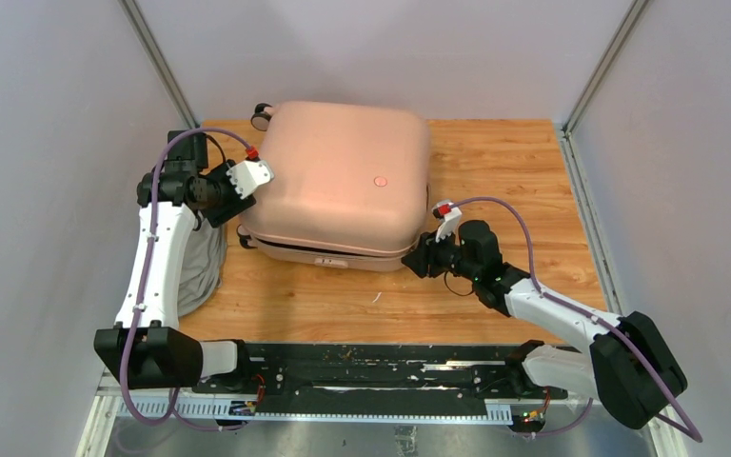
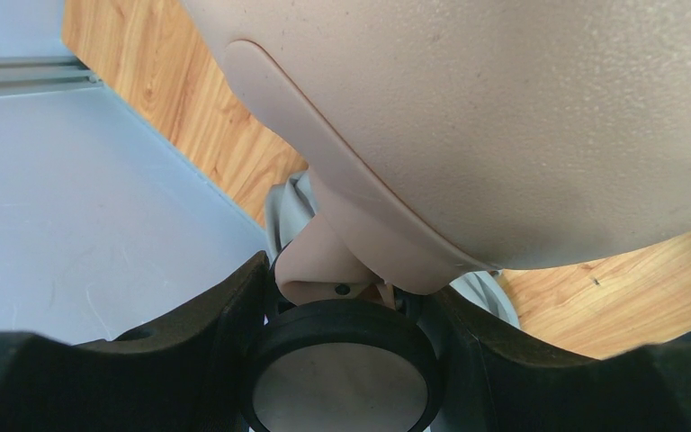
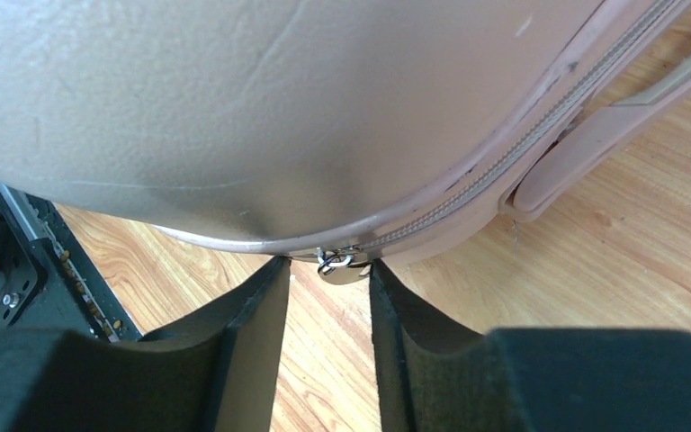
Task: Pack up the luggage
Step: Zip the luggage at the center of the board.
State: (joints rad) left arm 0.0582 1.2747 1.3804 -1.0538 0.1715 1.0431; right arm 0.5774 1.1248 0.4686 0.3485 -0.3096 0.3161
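**A:** R gripper: fingers spread, zip pull sits btw the tips, not pinched yet.

**B:** And L gripper?

**A:** Closed round a wheel on the luggage's left side. We reckon it's bracing the shell.

**B:** Where's the case vs R?

**A:** Flat on the table, lid down, ahead and to the left of R, which sits at its near-right corner. Seam runs left-right along the near edge and looks gapped there, so we'd guess the pull travels leftward. R is the nearer arm to the pull. Grey cloth lies beside the case, under L arm.
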